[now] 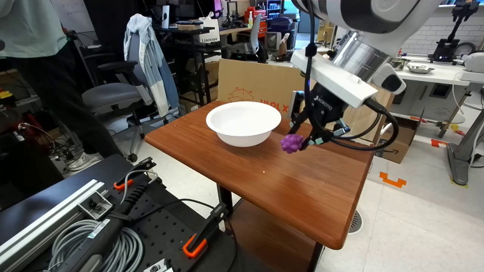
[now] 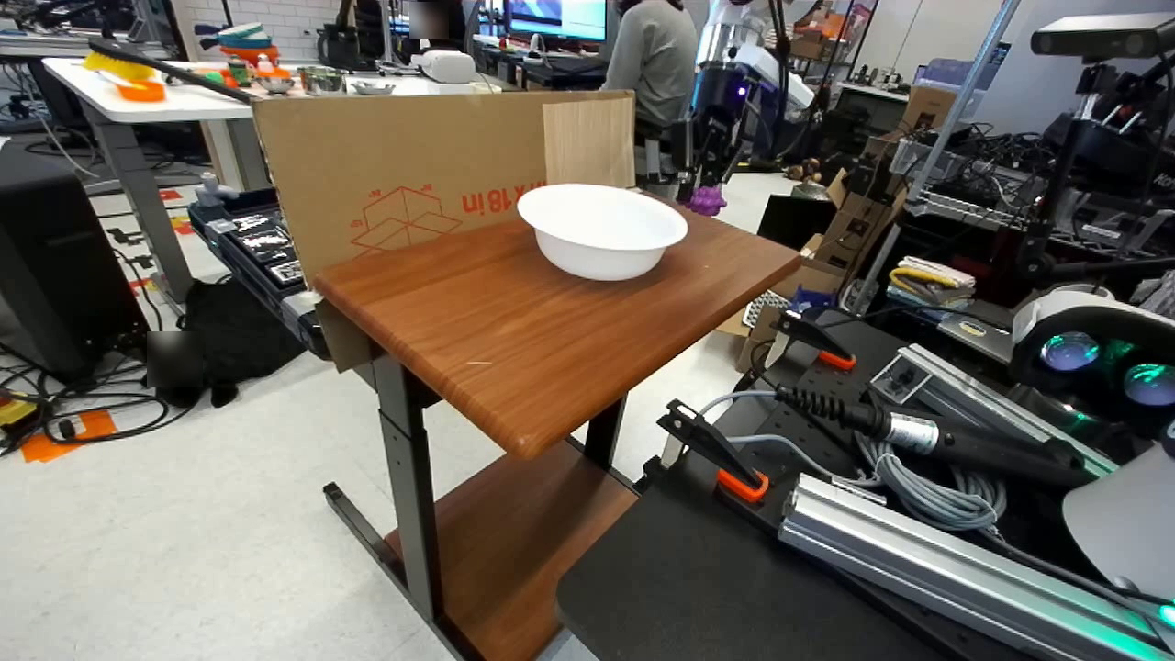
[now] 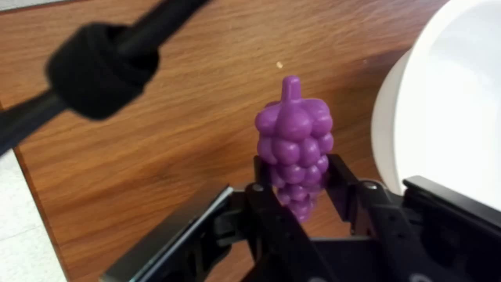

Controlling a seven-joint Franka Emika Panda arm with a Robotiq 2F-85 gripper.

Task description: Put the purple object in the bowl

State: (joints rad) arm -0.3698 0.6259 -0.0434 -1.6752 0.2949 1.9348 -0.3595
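Red printing marks the brown cardboard [image 2: 404, 147] along the far edge of the wood-grain worktop [image 2: 496, 340].

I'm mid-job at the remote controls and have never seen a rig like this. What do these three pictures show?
The machine is one robot arm ending in a two-fingered hand. Two pictures come from cameras outside the robot, viewing the table from different places. The close-up comes from a camera on the wrist, looking along the hand. The blurred black shape there looks like a cable. On the table stands a white bowl. The hand is closed on a purple object shaped like a bunch of grapes, stem pointing away. It is held beside the bowl, not yet in it.
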